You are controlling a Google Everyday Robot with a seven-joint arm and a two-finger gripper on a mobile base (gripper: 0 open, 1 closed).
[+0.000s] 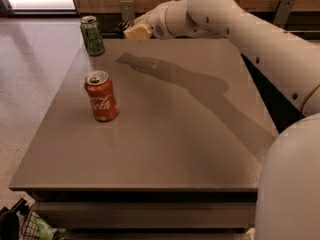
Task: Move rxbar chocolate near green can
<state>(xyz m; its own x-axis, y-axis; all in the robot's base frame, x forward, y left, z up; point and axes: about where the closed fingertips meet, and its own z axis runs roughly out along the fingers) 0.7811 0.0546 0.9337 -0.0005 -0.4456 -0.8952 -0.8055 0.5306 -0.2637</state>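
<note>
The green can (92, 35) stands upright at the far left corner of the grey table (165, 134). It is slim, with pale markings and a silver top. My gripper (131, 30) hangs above the table's far edge, a short way to the right of the green can. Its tan tip points left toward the can. The white arm (240, 29) reaches in from the right. The rxbar chocolate does not show plainly. A small dark shape sits at the gripper's tip, and I cannot tell whether it is the bar.
A red Coca-Cola can (101, 96) stands upright on the left part of the table, nearer to me than the green can. The arm casts a long shadow (190, 84) across the tabletop. My white base (290, 184) fills the lower right. A wooden wall runs behind the table.
</note>
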